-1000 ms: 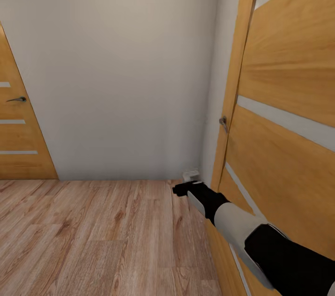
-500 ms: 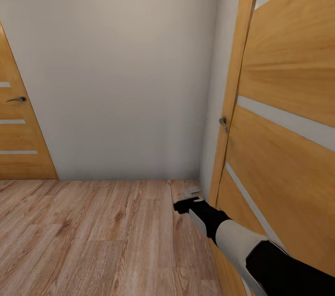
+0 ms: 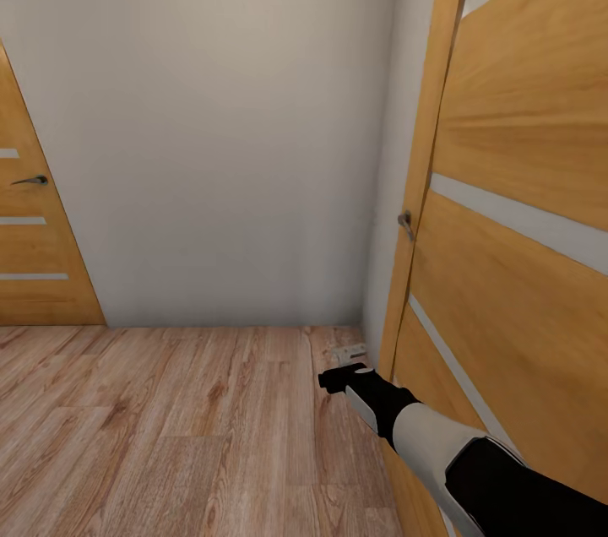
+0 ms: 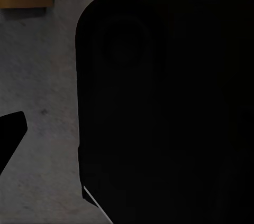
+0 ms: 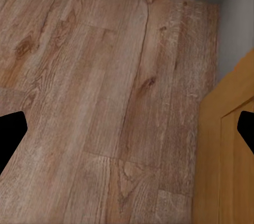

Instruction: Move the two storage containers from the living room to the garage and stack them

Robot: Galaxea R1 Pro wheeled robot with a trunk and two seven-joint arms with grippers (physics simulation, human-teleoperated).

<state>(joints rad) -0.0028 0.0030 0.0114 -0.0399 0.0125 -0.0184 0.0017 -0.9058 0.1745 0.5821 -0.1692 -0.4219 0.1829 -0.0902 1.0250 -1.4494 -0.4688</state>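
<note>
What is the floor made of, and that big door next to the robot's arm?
The floor looks like light wood planks with a matte finish: grain, knots and plank seams show. The door looks like smooth honey-coloured wood or veneer with pale inlaid strips and a small metal-looking handle. It is a render, so this is only how they look.

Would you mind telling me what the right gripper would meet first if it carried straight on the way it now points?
Most likely the wood-plank floor: the right gripper looks down onto bare planks, with the wooden door off to one side. Depth is hard to judge.
</note>
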